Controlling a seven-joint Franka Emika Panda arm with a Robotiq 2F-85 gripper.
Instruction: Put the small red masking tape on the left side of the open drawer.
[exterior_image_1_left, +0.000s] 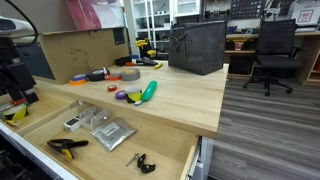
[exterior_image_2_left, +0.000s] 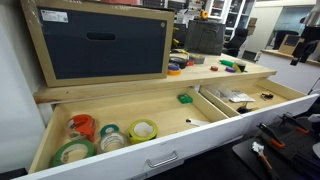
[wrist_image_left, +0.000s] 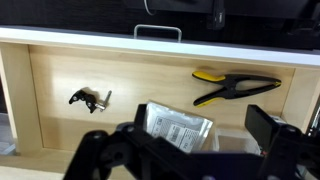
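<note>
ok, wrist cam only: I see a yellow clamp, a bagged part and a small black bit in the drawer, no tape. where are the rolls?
Observer: Some are on the benchtop behind the drawer: an orange roll, a purple roll and a black-and-yellow roll.
Operator: and the small red tape?
Observer: On the benchtop, near the grey tape roll. The drawer's end compartment, away from your bags, holds more rolls: a red-orange one beside a green roll.
</note>
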